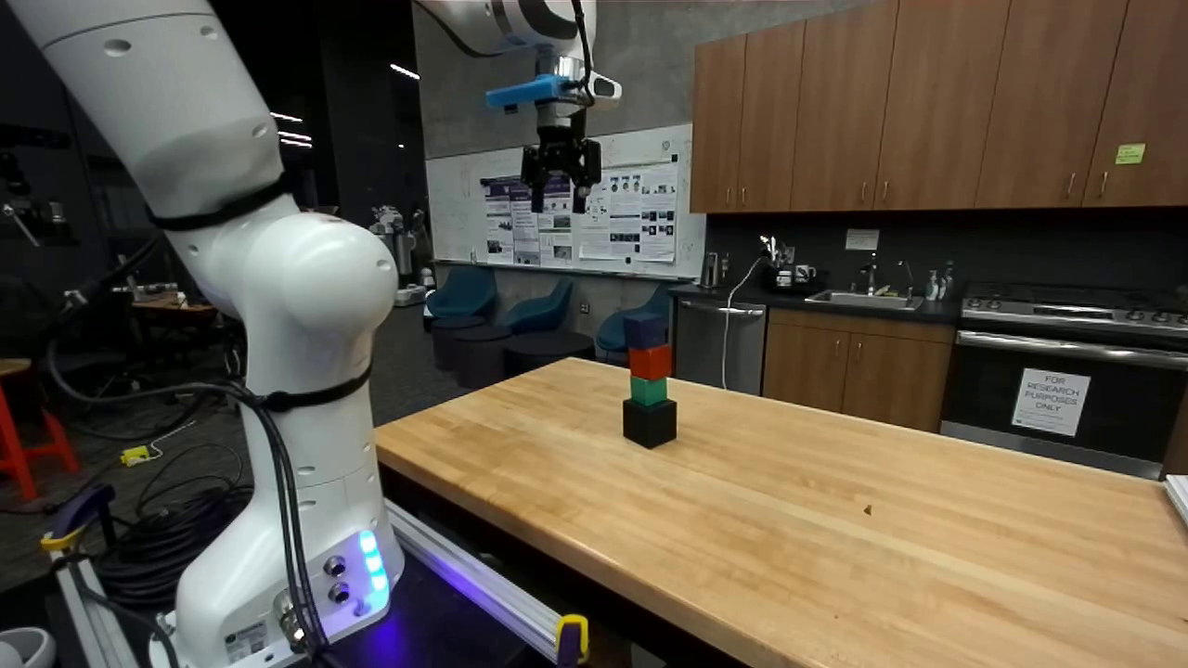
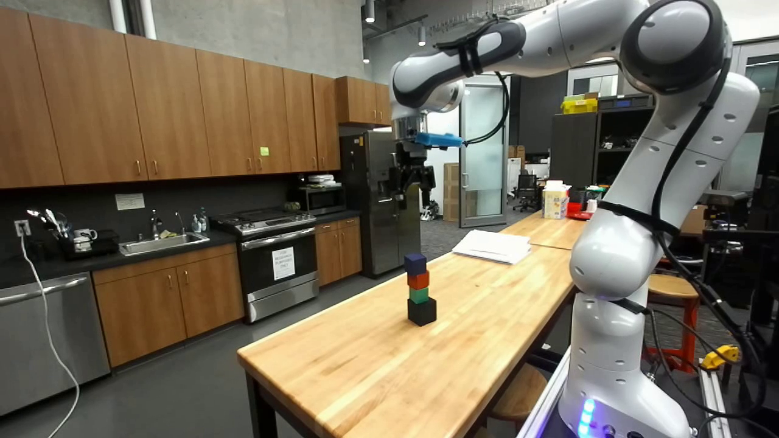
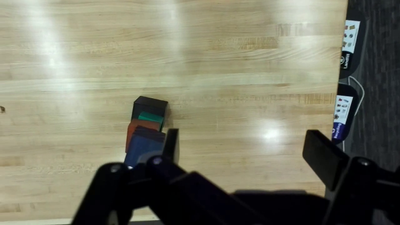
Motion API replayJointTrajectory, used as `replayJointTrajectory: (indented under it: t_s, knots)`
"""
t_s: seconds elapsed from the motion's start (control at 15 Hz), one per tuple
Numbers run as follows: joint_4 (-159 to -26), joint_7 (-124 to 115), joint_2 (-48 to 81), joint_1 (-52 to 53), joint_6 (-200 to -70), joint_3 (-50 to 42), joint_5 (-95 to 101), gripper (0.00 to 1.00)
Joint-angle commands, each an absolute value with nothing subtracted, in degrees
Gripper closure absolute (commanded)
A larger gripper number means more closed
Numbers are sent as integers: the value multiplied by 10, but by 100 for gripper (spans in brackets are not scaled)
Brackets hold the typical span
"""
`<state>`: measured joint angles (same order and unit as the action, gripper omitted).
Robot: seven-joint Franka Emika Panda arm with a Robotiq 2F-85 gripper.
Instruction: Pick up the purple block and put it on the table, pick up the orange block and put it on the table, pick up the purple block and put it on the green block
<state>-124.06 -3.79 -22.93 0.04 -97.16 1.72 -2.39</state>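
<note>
On the worktop [image 1: 789,520], purple block [image 1: 645,330] tops orange block [image 1: 650,364], green block [image 1: 649,391], black cube [image 1: 650,423]; well below fingers [image 3: 323,157], spread wide; it's upright, cube-shaped, sides about equal

Purple block [image 2: 415,264]: small dark cube, bluish in wrist view, where partly hidden. Stands upright, topmost, directly on orange block [image 2: 419,280].
Orange block: small cube of nearly red colour, upright, between purple block above and green block [image 2: 419,295] below, touching both.
Green block: small upright cube, resting on larger black cube [image 2: 422,312]; in wrist view mostly covered by blocks above it.
Table [image 1: 789,547]: light wood in joined strips, thick edge, surface shiny in places; black cube stands on it, apart from edges.
</note>
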Motion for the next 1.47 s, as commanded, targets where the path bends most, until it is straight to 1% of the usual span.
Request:
replayJointTrajectory:
  t_s: [0.0, 0.87, 1.4]
  knots:
    - [-1278, -44, -248, -16, -1012, 6, 1, 0]
    - [-1365, -55, -229, -49, -1194, -18, 29, 0]
    - [-1369, -88, -186, -50, -1241, -14, 27, 0]
